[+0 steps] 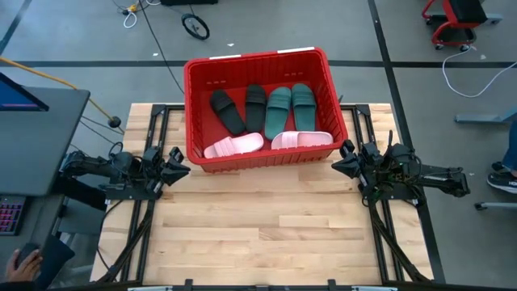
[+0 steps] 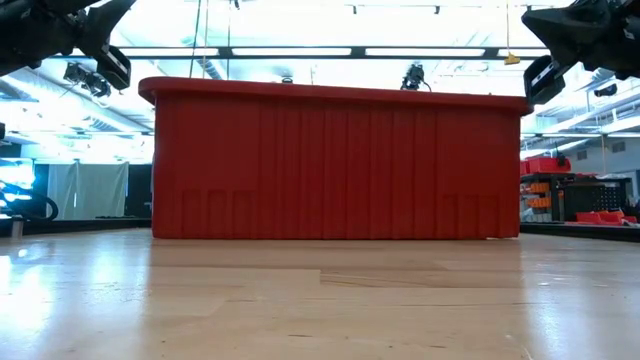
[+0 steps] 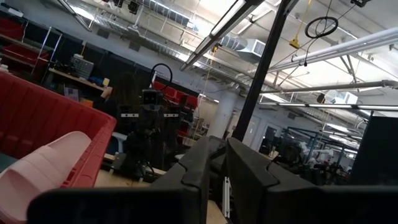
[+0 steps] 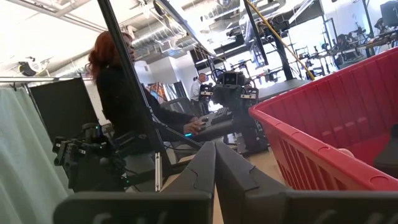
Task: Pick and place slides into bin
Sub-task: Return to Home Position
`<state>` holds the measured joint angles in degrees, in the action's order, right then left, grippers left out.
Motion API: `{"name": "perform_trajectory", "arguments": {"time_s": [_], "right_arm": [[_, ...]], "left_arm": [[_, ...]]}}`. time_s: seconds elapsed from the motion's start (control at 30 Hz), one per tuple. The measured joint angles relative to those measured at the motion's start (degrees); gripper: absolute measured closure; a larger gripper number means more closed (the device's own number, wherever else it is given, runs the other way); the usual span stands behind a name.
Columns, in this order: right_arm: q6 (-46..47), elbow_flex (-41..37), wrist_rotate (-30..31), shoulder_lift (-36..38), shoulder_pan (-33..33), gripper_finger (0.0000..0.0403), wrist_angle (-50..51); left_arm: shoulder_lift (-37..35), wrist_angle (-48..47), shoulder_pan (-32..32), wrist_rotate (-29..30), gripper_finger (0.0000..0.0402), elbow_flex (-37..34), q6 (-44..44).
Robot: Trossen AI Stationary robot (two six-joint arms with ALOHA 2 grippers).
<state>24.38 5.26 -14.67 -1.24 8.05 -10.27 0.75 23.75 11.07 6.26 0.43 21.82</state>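
The red bin (image 1: 258, 60) stands at the table's far middle. Inside it lie two black slides (image 1: 229, 111), two dark green slides (image 1: 291, 109) and two pale pink slides (image 1: 234, 145) along its near wall. My left gripper (image 1: 178, 162) hovers outside the bin's near left corner, fingers a narrow gap apart (image 3: 217, 146) with nothing between them. My right gripper (image 1: 342, 158) hovers outside the near right corner, shut and empty (image 4: 215, 146). The left wrist view shows a pink slide (image 3: 43, 168) resting against the bin wall (image 3: 37, 118).
Bare wooden tabletop (image 1: 258, 226) stretches from the bin to the near edge. Black arm rails (image 1: 145, 234) run along both table sides. A desk with a monitor (image 1: 32, 105) stands at the left; a person (image 4: 118, 93) sits there, one hand (image 1: 24, 260) on a mouse.
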Motion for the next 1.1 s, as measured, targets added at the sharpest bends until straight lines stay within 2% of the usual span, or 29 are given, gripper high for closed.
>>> {"name": "perform_trajectory", "arguments": {"time_s": [1.1], "right_arm": [[0.0,0.0,0.0,0.0,0.0,0.0389,0.0]], "left_arm": [[0.0,0.0,0.0,0.0,0.0345,0.0,0.0]]}}
